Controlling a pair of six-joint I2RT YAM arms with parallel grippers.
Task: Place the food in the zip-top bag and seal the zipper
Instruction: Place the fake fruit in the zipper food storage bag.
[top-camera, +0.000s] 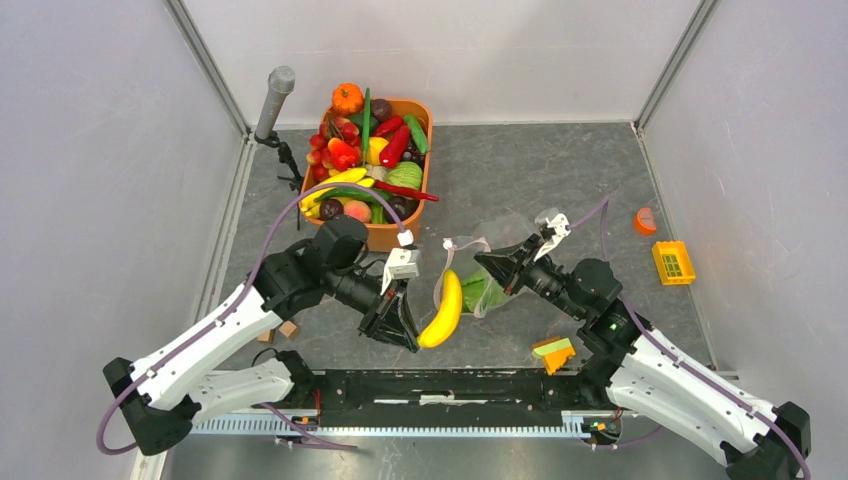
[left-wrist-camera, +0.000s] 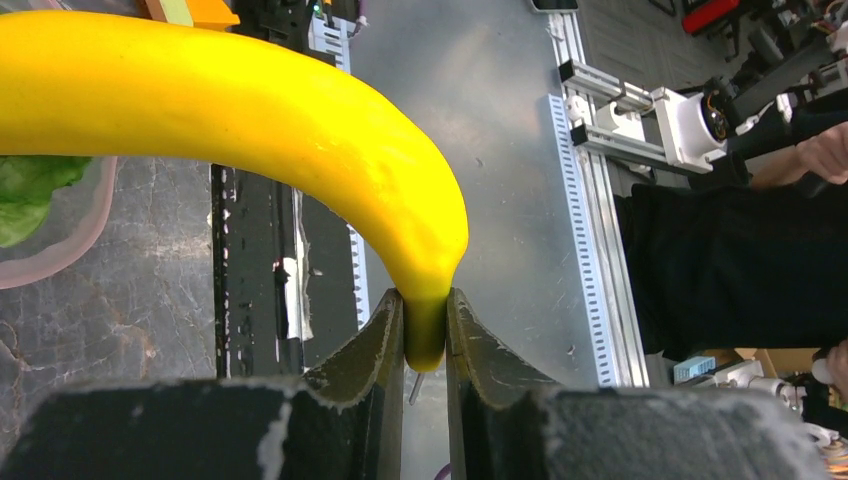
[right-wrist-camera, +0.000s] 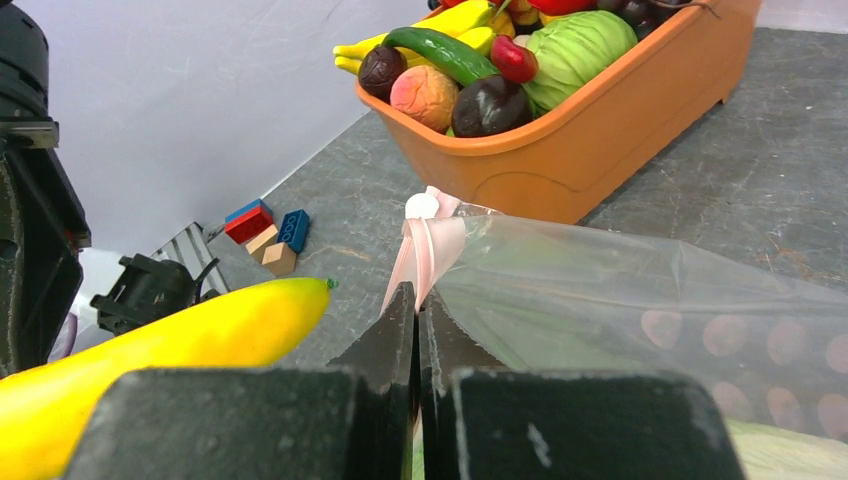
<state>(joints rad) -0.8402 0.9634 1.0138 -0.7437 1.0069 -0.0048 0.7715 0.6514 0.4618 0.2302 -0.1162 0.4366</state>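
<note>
Left pincer (left-wrist-camera: 425, 320): we have it clamped on the stem end of the banana (left-wrist-camera: 250, 110).
Banana: held just beside the zip-top bag (right-wrist-camera: 620, 290), not inside yet.
Zip-top bag: the green cabbage (top-camera: 480, 292) is already in it.
Right pincer (right-wrist-camera: 417, 300): squeezed together on the pink zipper (right-wrist-camera: 427, 240).
Left to do: we think the banana goes in, maybe more food, then we zip.

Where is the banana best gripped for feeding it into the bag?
Grip the banana at its narrow end, coming in line with its length, as the left gripper does. That end fits between the jaws, and the long body juts free ahead, probably able to enter the bag mouth that the right gripper holds up by the zipper.
</note>
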